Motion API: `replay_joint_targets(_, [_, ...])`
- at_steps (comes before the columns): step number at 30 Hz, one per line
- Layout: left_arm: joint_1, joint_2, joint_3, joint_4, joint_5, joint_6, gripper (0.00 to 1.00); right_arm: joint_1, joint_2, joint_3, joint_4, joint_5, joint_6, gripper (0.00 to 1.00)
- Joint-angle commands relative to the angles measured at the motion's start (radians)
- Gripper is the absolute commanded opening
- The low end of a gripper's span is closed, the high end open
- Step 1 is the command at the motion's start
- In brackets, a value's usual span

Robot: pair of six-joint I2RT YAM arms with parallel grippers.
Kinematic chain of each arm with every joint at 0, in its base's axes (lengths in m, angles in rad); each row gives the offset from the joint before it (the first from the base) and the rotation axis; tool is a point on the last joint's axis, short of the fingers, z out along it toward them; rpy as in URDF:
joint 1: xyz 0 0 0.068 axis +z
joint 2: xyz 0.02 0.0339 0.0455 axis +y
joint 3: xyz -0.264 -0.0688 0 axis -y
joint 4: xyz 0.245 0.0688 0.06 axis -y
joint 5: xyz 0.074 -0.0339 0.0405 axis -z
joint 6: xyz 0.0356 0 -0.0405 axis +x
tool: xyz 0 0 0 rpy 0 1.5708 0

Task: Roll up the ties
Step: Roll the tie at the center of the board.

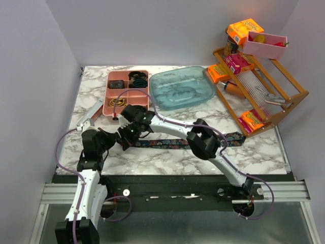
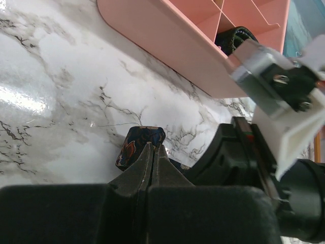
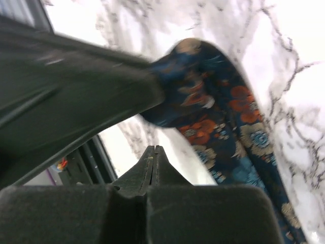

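Two tools meet at the tie: left tool pinches its end, right tool clenched empty (just beside). Slack grip risks unrolling.

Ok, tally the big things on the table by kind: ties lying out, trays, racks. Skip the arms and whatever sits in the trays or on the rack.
tie lying out: 1
trays: 2, the pink divided tray and the clear blue tray
wooden rack: 1
Total: 4
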Motion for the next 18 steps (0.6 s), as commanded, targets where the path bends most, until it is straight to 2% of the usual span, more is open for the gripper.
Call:
replay_joint_targets(1, [-0.002, -0.003, -0.003, 0.025, -0.017, -0.007, 0.00, 0.001, 0.038, 0.060, -0.088, 0.057, -0.013, 0.01])
replay_joint_targets(8, [-0.005, -0.016, -0.006, 0.020, -0.013, -0.005, 0.00, 0.000, 0.050, 0.104, -0.095, 0.156, -0.023, 0.01])
replay_joint_targets(18, [-0.004, -0.023, -0.015, 0.023, -0.005, -0.004, 0.00, 0.000, 0.079, 0.130, -0.088, 0.117, -0.024, 0.01])
